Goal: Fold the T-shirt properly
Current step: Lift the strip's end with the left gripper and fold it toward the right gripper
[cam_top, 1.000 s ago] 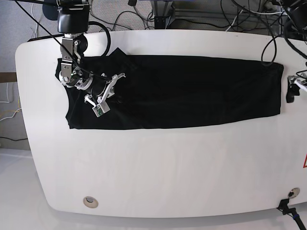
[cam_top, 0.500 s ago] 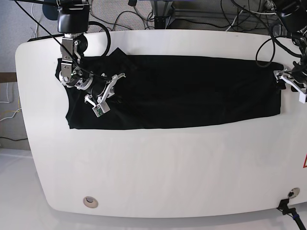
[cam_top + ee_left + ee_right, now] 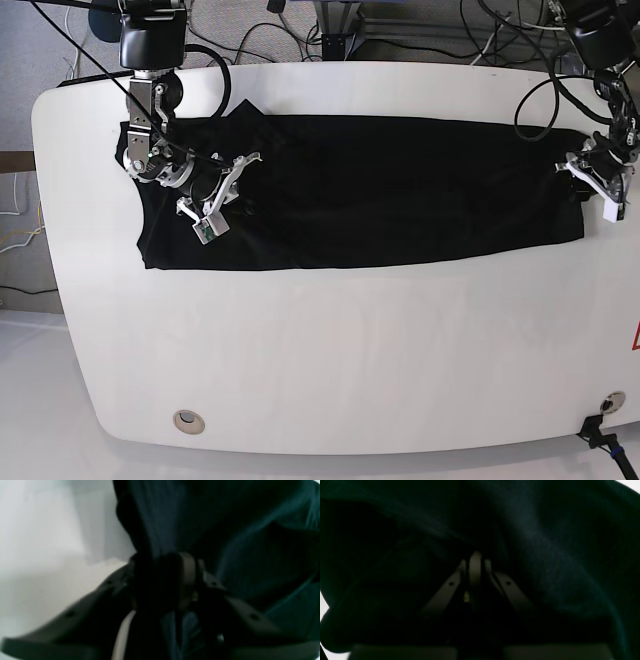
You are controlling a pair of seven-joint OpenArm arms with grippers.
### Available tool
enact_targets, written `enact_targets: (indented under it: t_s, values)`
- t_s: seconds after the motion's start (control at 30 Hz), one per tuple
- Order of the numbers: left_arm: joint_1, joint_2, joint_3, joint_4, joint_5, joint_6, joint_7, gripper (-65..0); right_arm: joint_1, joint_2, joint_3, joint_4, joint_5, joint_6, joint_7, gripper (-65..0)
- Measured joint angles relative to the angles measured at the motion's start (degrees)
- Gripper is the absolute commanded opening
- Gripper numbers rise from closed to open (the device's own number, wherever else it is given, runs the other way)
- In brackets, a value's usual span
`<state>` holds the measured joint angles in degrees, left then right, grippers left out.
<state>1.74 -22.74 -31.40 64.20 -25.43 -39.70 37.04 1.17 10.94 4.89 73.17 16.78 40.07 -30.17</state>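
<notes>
Two grippers are both in contact with the cloth. Left gripper (image 3: 598, 180) sits at the right-hand end of the base view, at the short edge of the large plain black short-sleeved cloth T-shirt (image 3: 400, 190). In the left wrist view its fingers (image 3: 186, 570) are drawn close together with a bunched ridge of dark fabric pinched between them; cloth rises above and drapes to the right of the jaws, white tabletop shows to the left.

Right gripper (image 3: 215, 190) lies on the garment near its opposite end, at the left of the base view, just inside the short edge. In the right wrist view the fingers (image 3: 475, 567) meet narrowly at their tips, with dark folds filling nearly the whole frame around them; whether cloth is caught between the tips cannot be told, the frame is too dark.

T-shirt: folded into a long narrow band, flat on the white rounded table (image 3: 330, 350). Long axis runs left-right across the base view, parallel to the table's far edge, lying in the far half of the tabletop. One small flap sticks up past the far edge of the band near the right gripper. Band spans between the two grippers, one at each end. No containers in view.

Cables (image 3: 300, 35) trail on the grey floor beyond the table.
</notes>
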Motion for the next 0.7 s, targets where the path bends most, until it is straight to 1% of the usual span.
enact_targets:
  t_s: [0.07,0.2,0.27,0.3,0.33,0.4,0.47,0.5,0.57,0.67,0.7]
  values:
    - [-0.02,0.61,0.11,0.20,-0.26,-0.02,-0.13,-53.6,0.00,0.00,0.00,0.00,0.00,0.00,0.00,-65.0]
    - [-0.02,0.61,1.68,0.35,-0.44,-0.15,-0.48,-54.7,0.00,0.00,0.00,-0.02,0.00,0.00,0.00,-65.0]
    - [0.09,1.55,2.43,1.64,-0.02,0.24,-0.31,-58.5,0.00,0.00,0.00,0.00,0.00,0.00,0.00,-65.0]
    - [0.26,2.49,2.56,2.86,0.20,0.31,0.50,-61.7,-0.02,0.00,0.00,0.00,0.02,0.00,0.00,-65.0]
    - [0.61,3.61,2.56,4.52,0.59,0.26,1.18,-65.0,-0.02,0.00,0.00,0.00,0.00,0.02,0.02,-65.0]
    - [2.03,4.79,3.28,8.07,1.09,0.20,2.16,-65.0,-0.02,0.00,0.00,-0.02,0.00,0.00,0.00,-65.0]
    - [3.52,5.01,4.94,13.35,1.05,0.20,3.54,-65.0,0.02,0.02,0.00,-0.02,0.02,0.04,0.00,-65.0]
    - [3.78,5.38,5.31,16.22,1.27,0.13,5.57,-65.0,-0.02,0.00,0.00,-0.02,0.00,0.02,-0.02,-65.0]
    - [3.69,7.52,5.44,22.40,1.68,0.31,8.50,-65.0,-0.07,0.00,0.00,-0.02,0.02,-0.09,0.07,-65.0]
    - [3.74,11.04,6.12,31.45,0.52,-0.46,11.98,-65.0,-0.09,0.00,0.00,-0.02,0.02,0.00,0.09,-65.0]
    - [3.87,12.26,5.95,34.45,0.17,-0.17,13.35,-65.0,-0.09,0.00,0.00,0.00,0.02,0.00,0.09,-65.0]
